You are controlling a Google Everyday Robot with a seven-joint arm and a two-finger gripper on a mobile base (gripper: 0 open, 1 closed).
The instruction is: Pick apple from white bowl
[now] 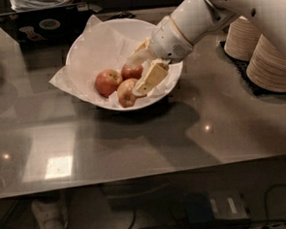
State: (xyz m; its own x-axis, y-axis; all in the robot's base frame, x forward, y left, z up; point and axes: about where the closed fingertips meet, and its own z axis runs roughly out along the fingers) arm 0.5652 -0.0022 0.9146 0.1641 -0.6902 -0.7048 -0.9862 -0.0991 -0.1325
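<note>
Camera view: gripper (pixel 135 78) spread in white bowl (pixel 154 102), apple (pixel 125 94) by lwr fingertip (pixel 144 86).

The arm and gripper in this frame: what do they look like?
The arm is smooth glossy white, built of rounded tubular segments with a few small dark dots on the shell. Its wrist is a white cylinder with a thin tan ring. The gripper, down in the white bowl, has two flat cream-yellow fingers. No loose cables show.
</note>
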